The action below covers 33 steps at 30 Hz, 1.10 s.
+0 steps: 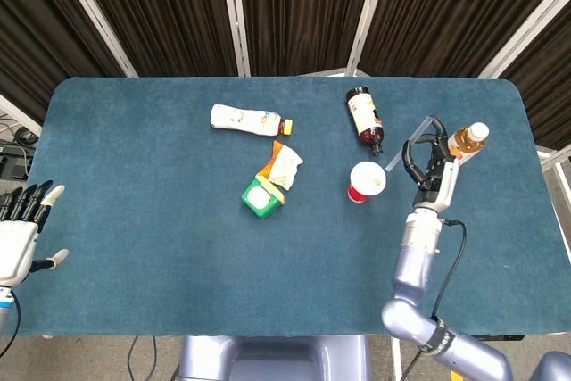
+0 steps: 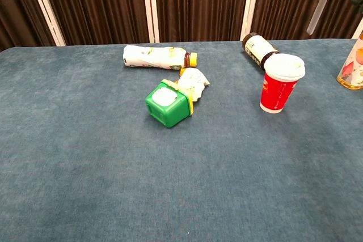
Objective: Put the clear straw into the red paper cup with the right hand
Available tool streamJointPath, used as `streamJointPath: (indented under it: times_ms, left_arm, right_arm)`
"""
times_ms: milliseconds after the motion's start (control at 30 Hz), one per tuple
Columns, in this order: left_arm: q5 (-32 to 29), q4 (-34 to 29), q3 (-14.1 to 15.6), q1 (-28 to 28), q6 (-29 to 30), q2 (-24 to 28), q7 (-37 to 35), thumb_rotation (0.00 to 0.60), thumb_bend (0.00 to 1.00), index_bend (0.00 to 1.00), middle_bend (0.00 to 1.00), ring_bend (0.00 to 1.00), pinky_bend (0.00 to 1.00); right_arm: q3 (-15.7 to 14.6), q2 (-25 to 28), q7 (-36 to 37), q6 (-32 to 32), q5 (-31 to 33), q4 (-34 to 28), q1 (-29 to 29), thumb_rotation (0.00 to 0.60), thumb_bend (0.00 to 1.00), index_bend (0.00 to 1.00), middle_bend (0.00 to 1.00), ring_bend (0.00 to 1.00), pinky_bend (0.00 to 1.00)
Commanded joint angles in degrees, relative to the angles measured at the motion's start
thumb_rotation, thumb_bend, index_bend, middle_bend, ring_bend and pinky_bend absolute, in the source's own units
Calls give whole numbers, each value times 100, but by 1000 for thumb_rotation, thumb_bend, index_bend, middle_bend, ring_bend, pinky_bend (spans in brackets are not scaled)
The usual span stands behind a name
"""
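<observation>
Straw (image 1: 409,143) is pinched in the right hand (image 1: 429,165) above the table (image 1: 134,220), beside the red cup (image 1: 365,181); left hand (image 1: 20,236) rests open at the table's left edge.

White bottle (image 1: 248,119) lying (orange cap), green cube (image 1: 261,198) touching crumpled packet (image 1: 280,165), dark bottle (image 1: 363,117) lying.

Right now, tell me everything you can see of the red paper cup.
The red paper cup stands upright on the blue table, toward the right side. Its wall is red and narrows toward the base; a white lid covers the top, with a small mark near its middle in the head view. It looks like plain paper. Nothing touches it: the dark bottle lies just behind it, apart. The clear straw, held by the right hand, hangs tilted in the air to its right, not yet in the cup.
</observation>
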Motion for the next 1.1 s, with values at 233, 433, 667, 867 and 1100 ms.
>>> streamJointPath:
  times_ms: [233, 433, 667, 867, 1100]
  left_arm:
    - [-5, -10, -1, -3, -9, 5, 4, 600, 50, 0, 0, 0, 0]
    - [0, -6, 0, -6, -14, 8, -5, 600, 49, 0, 0, 0, 0]
    - [-18, -7, -8, -13, -25, 6, 6, 600, 49, 0, 0, 0, 0]
    - [-36, -17, -9, 0, -12, 3, 22, 600, 48, 0, 0, 0, 0]
    - [-45, -29, -1, 39, 37, -9, 36, 600, 48, 0, 0, 0, 0]
  right_arm:
    - [-252, -470, 142, 122, -210, 635, 205, 600, 370, 614, 150, 0, 0]
    - [-216, -605, 259, 72, -198, 863, 244, 600, 370, 617, 150, 0, 0]
    - [-143, -667, 278, 1, -171, 1028, 292, 600, 369, 617, 152, 0, 0]
    - [-128, -707, 328, -122, -120, 1186, 312, 600, 370, 618, 152, 0, 0]
    - [-160, -748, 363, -201, -113, 1293, 302, 600, 369, 618, 153, 0, 0]
